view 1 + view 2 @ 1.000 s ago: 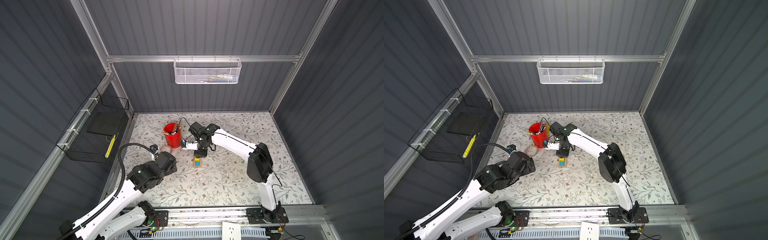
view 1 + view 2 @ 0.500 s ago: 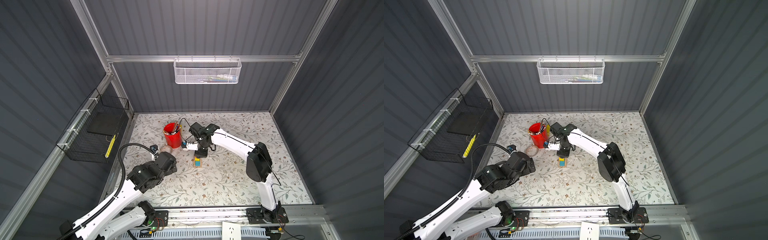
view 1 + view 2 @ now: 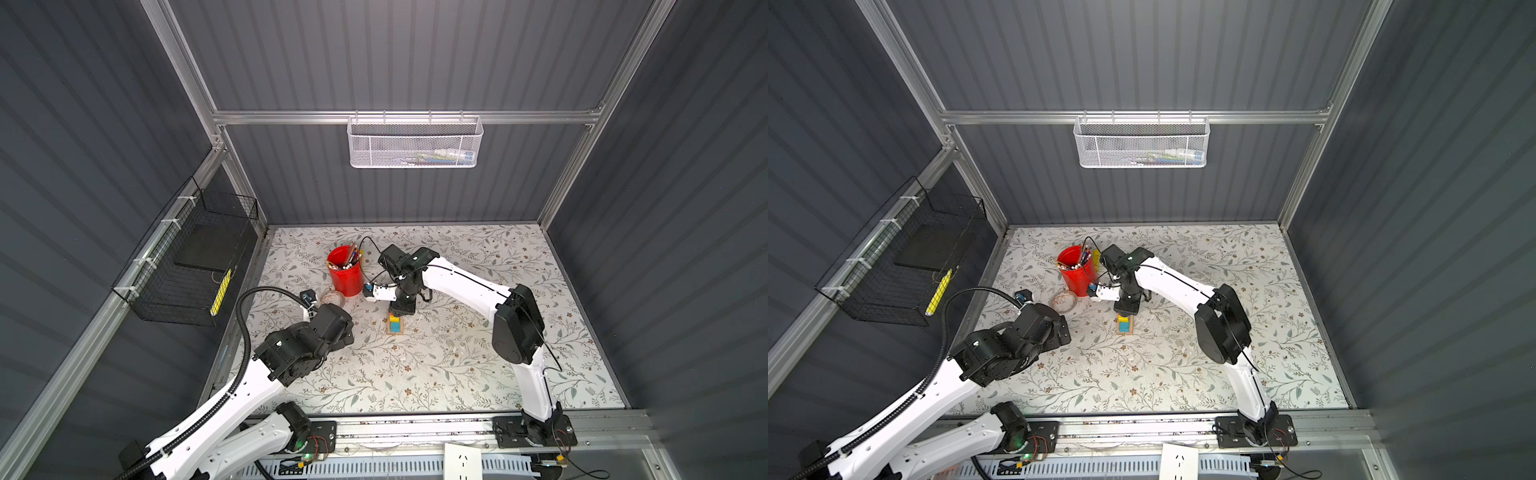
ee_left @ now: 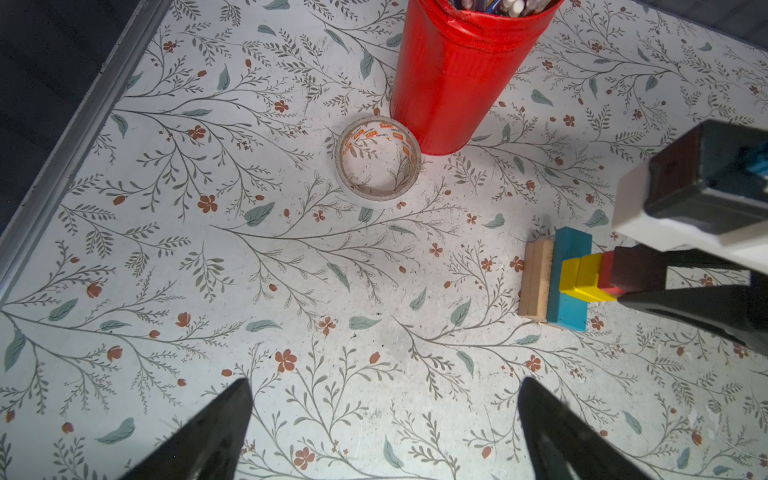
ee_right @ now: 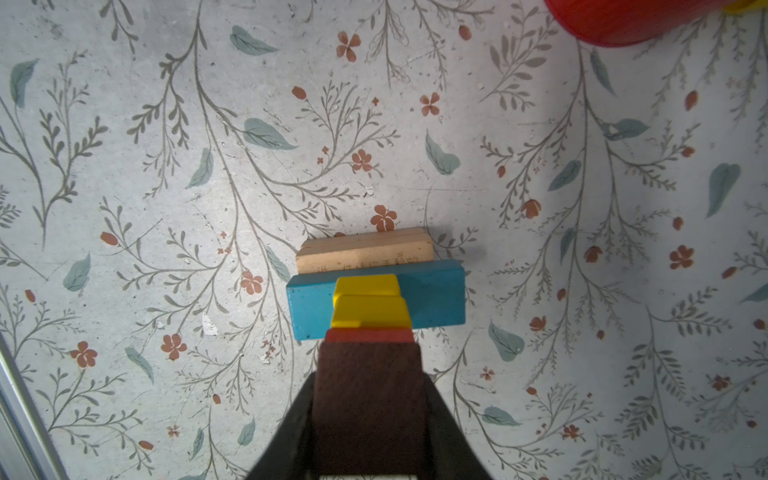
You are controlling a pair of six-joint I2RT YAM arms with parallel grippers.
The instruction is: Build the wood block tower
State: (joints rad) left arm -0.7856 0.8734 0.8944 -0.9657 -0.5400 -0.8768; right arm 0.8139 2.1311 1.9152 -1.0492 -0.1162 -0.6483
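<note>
Tower (image 3: 395, 324) of wood blocks, standing on the floral mat (image 3: 457, 374) near the red pencil cup (image 3: 344, 272) in both top views. From the mat upward you see tan planks (image 5: 361, 249), a blue plank (image 5: 436, 299) laid across them, two yellow cubes (image 5: 370, 311), a red cube (image 5: 370, 336) and a dark brown roof piece (image 5: 370, 365). Your right gripper (image 5: 369, 388) reaches down over the stack, jaws closed against two opposite sides of the roof piece, directly above the red cube; you cannot tell whether the piece rests on it. Your left gripper (image 4: 384, 419) hovers well apart from the stack, jaws spread wide and empty over bare mat. A tape roll (image 4: 377, 195) lies just beside the cup's base.
</note>
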